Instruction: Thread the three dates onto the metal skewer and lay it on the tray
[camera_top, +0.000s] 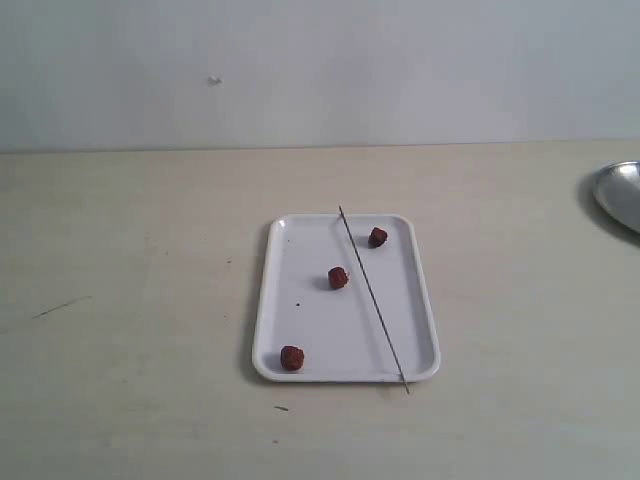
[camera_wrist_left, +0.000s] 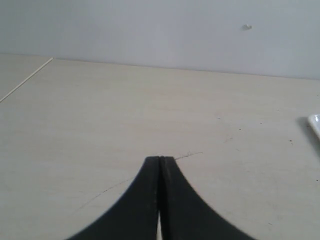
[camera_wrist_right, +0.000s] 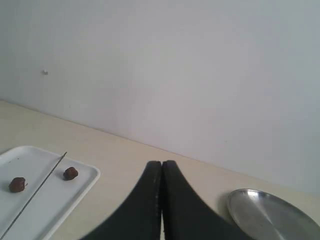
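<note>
The white tray lies in the middle of the table. Three loose dates rest on it: one at the far right, one in the middle, one at the near left corner. The thin metal skewer lies slantwise across the tray, both ends past the rim, with no date on it. The right wrist view shows the tray, the skewer and two dates. My left gripper and right gripper are both shut and empty, outside the exterior view.
A silvery round dish sits at the table's right edge, also in the right wrist view as the dish. The tray's corner peeks in at the edge of the left wrist view. A grey wall rises behind the table.
</note>
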